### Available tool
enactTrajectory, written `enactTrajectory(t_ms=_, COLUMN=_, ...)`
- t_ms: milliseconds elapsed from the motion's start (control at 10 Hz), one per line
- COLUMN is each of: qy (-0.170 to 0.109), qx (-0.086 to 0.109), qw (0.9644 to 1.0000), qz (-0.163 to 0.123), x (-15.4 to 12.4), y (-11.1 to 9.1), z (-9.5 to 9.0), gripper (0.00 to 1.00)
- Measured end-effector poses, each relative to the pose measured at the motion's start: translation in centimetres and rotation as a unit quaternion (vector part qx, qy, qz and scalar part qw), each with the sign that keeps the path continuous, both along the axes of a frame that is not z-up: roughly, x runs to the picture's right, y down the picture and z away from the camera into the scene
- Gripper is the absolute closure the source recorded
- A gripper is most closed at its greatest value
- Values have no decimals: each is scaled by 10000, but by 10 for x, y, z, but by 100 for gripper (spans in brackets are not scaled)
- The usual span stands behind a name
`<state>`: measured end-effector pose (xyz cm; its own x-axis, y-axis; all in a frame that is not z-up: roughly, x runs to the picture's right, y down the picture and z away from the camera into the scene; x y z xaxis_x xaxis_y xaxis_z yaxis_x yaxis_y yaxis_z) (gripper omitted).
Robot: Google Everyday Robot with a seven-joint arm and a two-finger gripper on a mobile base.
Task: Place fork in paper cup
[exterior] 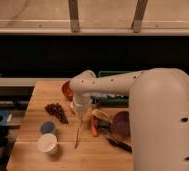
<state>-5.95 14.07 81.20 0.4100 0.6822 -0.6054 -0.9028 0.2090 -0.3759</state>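
Fork (78, 134) just beneath the closed hand (81, 111), right of paper cup (47, 143).

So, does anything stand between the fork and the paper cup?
Nothing visible. The gripper, over mid-table, holds the fork; only bare table lies between it and the paper cup. The blue cup sits just behind that line.
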Motion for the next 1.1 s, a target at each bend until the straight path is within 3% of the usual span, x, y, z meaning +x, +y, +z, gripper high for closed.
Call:
enactTrajectory(t_ms=600, qy=-47, qx=583, qw=9981, qz=-206, x=-9, y=-58, z=-20, gripper=100)
enactTrajectory(t_ms=1100, qy=-202, qx=1102, qw=9925, qz=-487, x=-35, y=-113, z=-44, gripper=100)
